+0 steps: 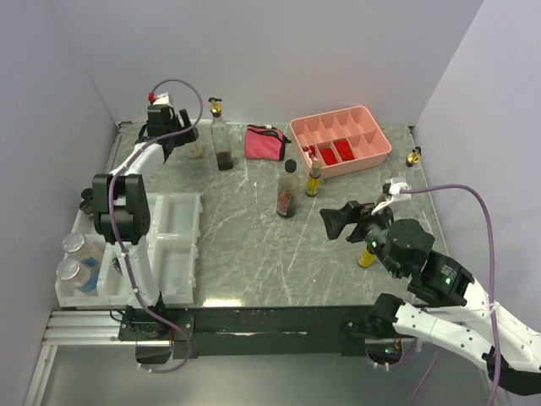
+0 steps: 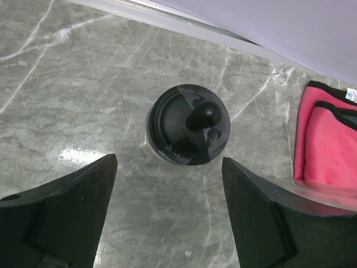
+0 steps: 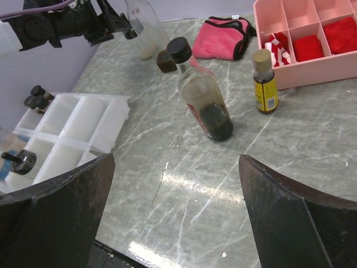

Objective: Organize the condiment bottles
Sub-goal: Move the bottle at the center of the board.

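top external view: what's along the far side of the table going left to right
tall gold-topped bottle → pink pouch → pink tray → small gold-capped bottle

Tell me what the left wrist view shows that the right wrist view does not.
Only the left wrist view: the black knobbed lid of a jar from straight above, framed by the open left claw. Only the right wrist view: a black-capped bottle, a small yellow bottle, the pink tray and a white bin. Both: the pink pouch and the grey stone table.
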Available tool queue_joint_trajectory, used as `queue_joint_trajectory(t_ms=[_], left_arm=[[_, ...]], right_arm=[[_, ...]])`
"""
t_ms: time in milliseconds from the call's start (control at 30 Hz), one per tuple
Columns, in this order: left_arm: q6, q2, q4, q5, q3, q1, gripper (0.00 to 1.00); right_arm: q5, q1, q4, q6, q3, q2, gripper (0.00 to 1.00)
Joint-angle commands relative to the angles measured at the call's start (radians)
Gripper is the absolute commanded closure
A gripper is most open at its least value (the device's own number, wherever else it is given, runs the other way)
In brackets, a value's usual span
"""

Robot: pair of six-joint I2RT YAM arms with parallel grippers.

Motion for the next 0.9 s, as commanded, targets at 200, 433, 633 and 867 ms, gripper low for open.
queue_joint_trajectory(t_ms=[200,433,633,867], left_arm=[[0.058,0.072,0.093,0.029,0.088,-0.001,0.2],[0.064,0.123,0.081,0.033,0.154,-0.001,0.19],[0.055,0.157,0.077,0.038,0.18,-0.001,0.2],[0.078,0.181,0.075,0.058,0.204,-0.017,0.21]], right_arm=[[0.079,-0.003,-0.006,-0.018,0.023,0.039,0.0],[0.085,-0.004,-0.001,-0.015,0.026,0.047,0.0],[0.097,-0.004,-0.004,-0.017,0.029,0.042,0.0],[0.108,-0.004,-0.003,-0.021,0.026,0.031,0.0]])
